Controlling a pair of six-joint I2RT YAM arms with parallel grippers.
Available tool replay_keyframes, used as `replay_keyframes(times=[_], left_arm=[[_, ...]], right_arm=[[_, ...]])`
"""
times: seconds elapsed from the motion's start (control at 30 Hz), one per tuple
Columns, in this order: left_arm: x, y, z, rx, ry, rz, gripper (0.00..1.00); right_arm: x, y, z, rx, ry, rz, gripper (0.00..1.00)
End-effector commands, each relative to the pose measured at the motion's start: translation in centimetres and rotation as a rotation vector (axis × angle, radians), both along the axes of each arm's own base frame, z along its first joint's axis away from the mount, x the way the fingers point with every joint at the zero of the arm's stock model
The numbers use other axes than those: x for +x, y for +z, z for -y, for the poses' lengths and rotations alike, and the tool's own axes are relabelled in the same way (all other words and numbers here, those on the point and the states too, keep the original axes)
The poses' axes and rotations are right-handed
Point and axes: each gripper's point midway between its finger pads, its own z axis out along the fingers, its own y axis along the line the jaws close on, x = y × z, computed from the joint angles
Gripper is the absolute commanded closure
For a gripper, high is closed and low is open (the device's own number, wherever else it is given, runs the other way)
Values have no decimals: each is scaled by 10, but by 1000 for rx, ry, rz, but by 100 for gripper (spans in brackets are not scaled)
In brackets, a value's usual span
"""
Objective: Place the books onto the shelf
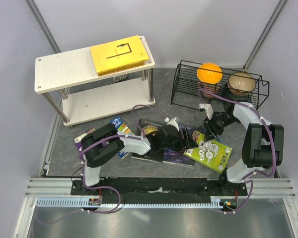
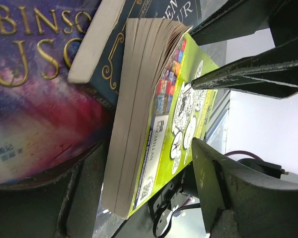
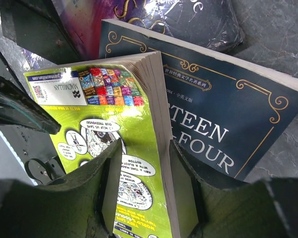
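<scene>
Top view: a yellow book [image 1: 120,53] lies flat on the shelf [image 1: 64,69]. The lime-green book [image 1: 212,152] is on the table, long axis running left to lower right, its upper corner showing between the left gripper [image 1: 187,141] and right gripper [image 1: 205,132].

Left wrist: its page edge faces the camera. The left fingers [image 2: 223,193] straddle it loosely, gripping nothing.

Right wrist: the right fingers [image 3: 109,178] are opening at its edge. A navy book [image 3: 228,114] lies behind, partly cut off.

Pale lilac walls [image 1: 198,29] enclose a grey mottled table surface [image 1: 161,94].
</scene>
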Motion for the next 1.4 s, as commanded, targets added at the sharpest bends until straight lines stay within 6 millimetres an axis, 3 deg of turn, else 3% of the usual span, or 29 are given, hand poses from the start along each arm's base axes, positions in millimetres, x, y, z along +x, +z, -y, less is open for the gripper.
replay_keyframes(times=[0.0,0.17,0.27,0.37,0.4,0.53,0.6,0.67,0.7,0.77,0.87,0.9,0.93,0.97,1.0,1.07,1.1,1.13,1.17,1.2,1.27,1.3,1.37], left_arm=[[0,-2,5,42,-45,45,27],[-4,5,6,32,-93,76,39],[-8,9,9,10,-124,91,52],[-7,24,10,-50,-150,126,82],[-7,31,9,-68,-154,132,97],[-2,72,-6,-159,-119,164,98],[4,105,-18,-227,-72,161,99],[10,116,-34,-261,-2,101,99],[10,135,-42,-301,17,90,99],[17,139,-57,-327,77,23,98],[22,158,-81,-391,151,-19,98],[22,150,-90,-374,177,-41,98],[22,164,-101,-401,203,-41,99],[27,165,-110,-406,251,-58,99],[27,151,-120,-365,281,-87,99],[31,164,-140,-403,343,-95,99],[30,156,-148,-393,364,-113,99],[30,155,-155,-396,385,-128,99],[31,166,-164,-435,402,-127,99],[30,159,-170,-431,418,-143,99],[29,167,-182,-469,450,-153,99],[27,159,-187,-461,466,-169,99],[26,159,-195,-473,492,-182,98]], right_arm=[[2,12,-6,33,3,45,49],[2,15,-5,21,-4,70,49],[1,20,-4,10,-6,84,47],[4,30,2,-23,4,123,45],[9,39,3,-32,10,158,43],[9,70,7,-54,83,231,37],[10,90,1,-42,182,319,30],[-2,101,-7,-27,279,352,19],[-11,108,-22,-19,360,386,16],[-23,113,-39,-13,450,411,4],[-43,126,-72,18,609,500,2],[-51,134,-85,38,650,530,2],[-49,139,-91,41,661,565,2],[-50,143,-98,42,674,591,2],[-56,147,-108,45,716,628,2],[-43,151,-116,-21,703,723,2],[-50,149,-125,-29,746,761,2],[-41,154,-136,-35,732,838,2],[-32,153,-135,-107,712,889,2],[-42,143,-144,-110,762,907,2],[-30,145,-156,-152,719,1008,2],[-39,137,-165,-152,756,1030,2],[-31,142,-178,-182,719,1122,4]])
